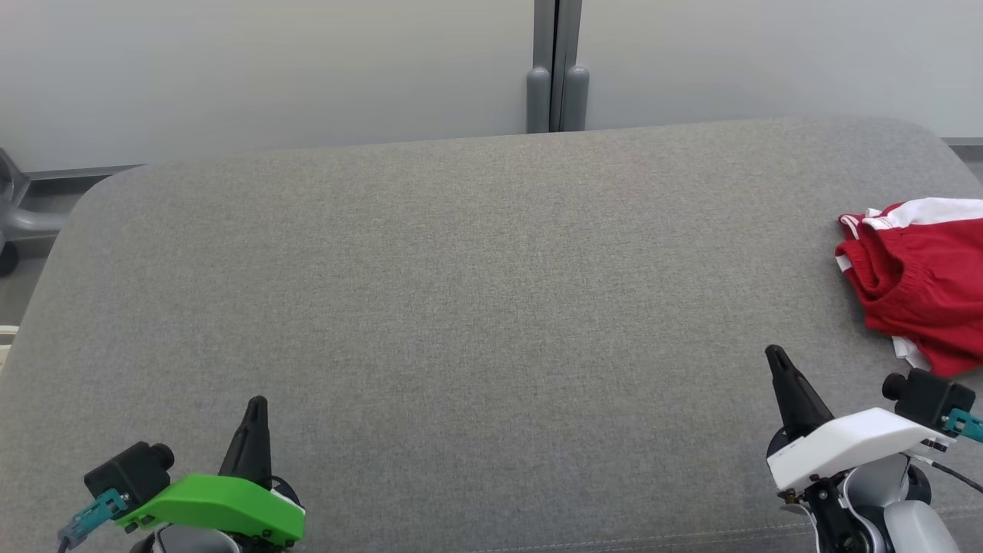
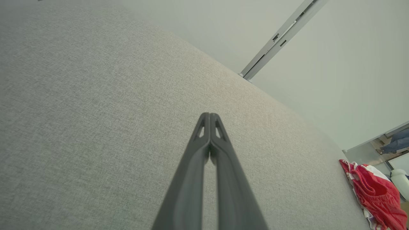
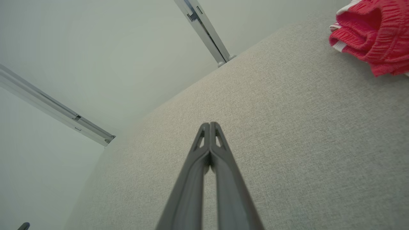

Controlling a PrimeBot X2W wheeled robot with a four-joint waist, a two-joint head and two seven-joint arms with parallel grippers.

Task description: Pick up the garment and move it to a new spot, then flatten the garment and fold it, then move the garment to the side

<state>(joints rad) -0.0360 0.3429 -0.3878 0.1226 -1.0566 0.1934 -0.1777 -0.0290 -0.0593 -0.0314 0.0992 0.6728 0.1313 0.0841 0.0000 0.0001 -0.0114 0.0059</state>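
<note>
The garment is a crumpled red piece with white trim, lying at the far right of the grey padded surface. It also appears at the lower right in the left wrist view and at the upper right in the right wrist view. My left gripper sits at the lower left, shut with nothing in it, far from the garment. Its fingertips meet above bare fabric. My right gripper is at the lower right, shut and empty, a short way left of and below the garment.
A pale wall with a grey vertical post runs behind the surface. At the left edge stands a grey chair base. The surface's rounded far right corner and right edge lie close to the garment.
</note>
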